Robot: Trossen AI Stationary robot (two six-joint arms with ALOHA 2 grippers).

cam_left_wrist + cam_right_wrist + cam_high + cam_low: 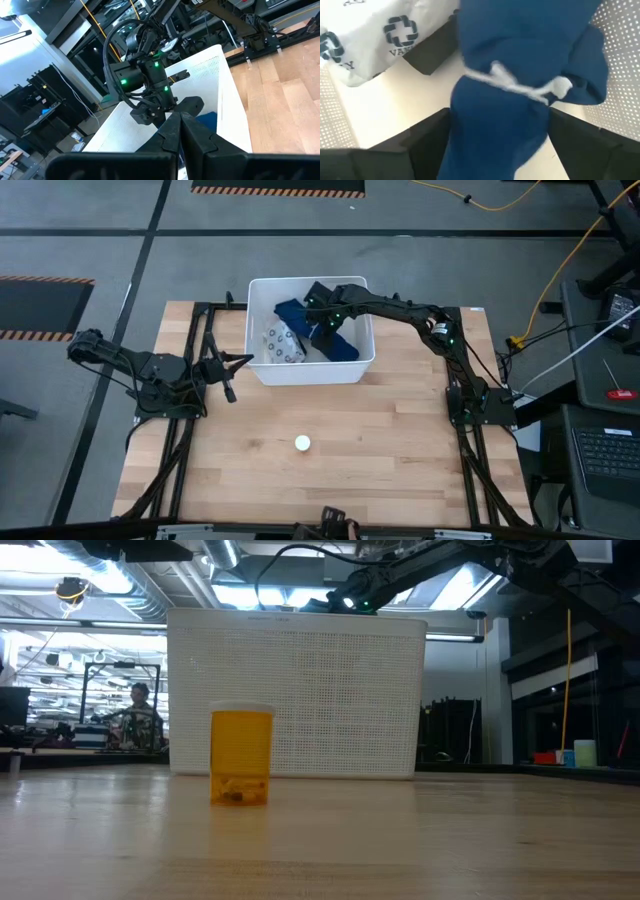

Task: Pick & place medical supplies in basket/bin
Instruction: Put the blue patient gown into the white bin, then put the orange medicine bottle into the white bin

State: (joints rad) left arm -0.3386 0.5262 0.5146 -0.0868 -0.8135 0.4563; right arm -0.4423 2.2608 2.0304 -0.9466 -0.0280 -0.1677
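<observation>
Right gripper (pixel 322 315) spread open astride one blue bundle (pixel 520 75) inside one tub (pixel 368 350); one packet (pixel 282 344) beside. Left gripper (pixel 230 372) clenched. Wooden table (pixel 400 440), one white round object (pixel 302 443).

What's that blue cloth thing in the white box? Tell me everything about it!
The blue cloth bundle is dark-blue fabric, folded long, with a thin white band tied round its middle. It looks soft and a bit rumpled. It lies slanted inside the white tub, towards its right side, beside a white patterned packet. The right gripper is down over it, one finger showing on each side of the cloth.
</observation>
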